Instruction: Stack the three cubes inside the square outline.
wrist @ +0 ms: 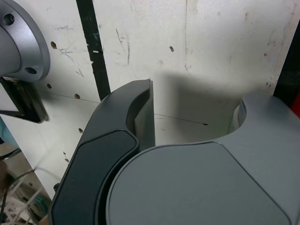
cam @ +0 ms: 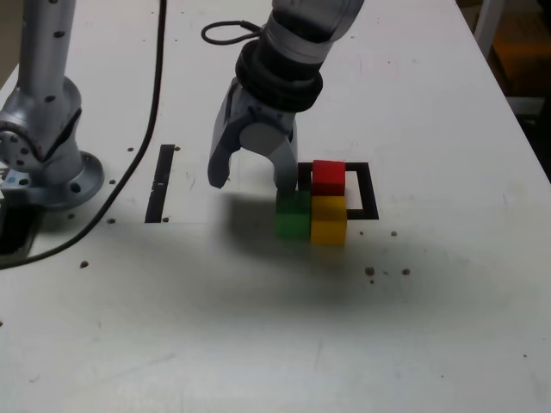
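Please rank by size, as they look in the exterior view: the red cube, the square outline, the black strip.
1. Square outline, partly covered by cubes
2. Black strip, long but narrow
3. Red cube

The last two look close in area, so their order is unsure.

So in the exterior view, three cubes are bunched up on the surface (cam: 172, 318). The back cube (cam: 328, 181) sits within the square outline (cam: 368, 189), right behind the front-right cube (cam: 328, 225). That one covers part of the outline's front edge, and the front-left cube (cam: 293, 217) is just beside it on the left. Further left there's the tape strip (cam: 160, 183), then the arm base (cam: 58, 182) past that.
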You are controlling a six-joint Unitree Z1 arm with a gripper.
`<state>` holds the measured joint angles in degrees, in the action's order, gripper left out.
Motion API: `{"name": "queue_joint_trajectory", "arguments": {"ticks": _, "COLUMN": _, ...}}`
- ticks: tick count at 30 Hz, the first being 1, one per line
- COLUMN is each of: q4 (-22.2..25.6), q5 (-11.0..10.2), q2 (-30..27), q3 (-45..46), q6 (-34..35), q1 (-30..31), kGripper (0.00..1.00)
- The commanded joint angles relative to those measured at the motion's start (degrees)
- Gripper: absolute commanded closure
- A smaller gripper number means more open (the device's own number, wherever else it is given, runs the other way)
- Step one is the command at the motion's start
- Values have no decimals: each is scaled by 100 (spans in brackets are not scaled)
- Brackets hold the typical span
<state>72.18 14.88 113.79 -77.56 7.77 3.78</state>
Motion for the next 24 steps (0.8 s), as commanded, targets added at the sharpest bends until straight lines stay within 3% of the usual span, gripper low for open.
{"name": "queue_joint_trajectory", "arguments": {"ticks": 1, "q4": -8, "q5": 26, "q2": 97, "q3": 23, "q6": -32, "q1": -24, "kGripper": 31}}
{"name": "queue_joint_trajectory", "arguments": {"ticks": 9, "q4": -19, "q5": 58, "q2": 15, "q3": -25, "q6": -100, "q1": -39, "kGripper": 31}}
{"name": "queue_joint_trajectory", "arguments": {"ticks": 17, "q4": 386, "q5": -597, "q2": -524, "q3": -224, "q6": 236, "q1": -271, "kGripper": 31}}
{"name": "queue_joint_trajectory", "arguments": {"ticks": 24, "q4": 422, "q5": -684, "q2": -457, "q3": -160, "q6": 186, "q1": -447, "kGripper": 31}}
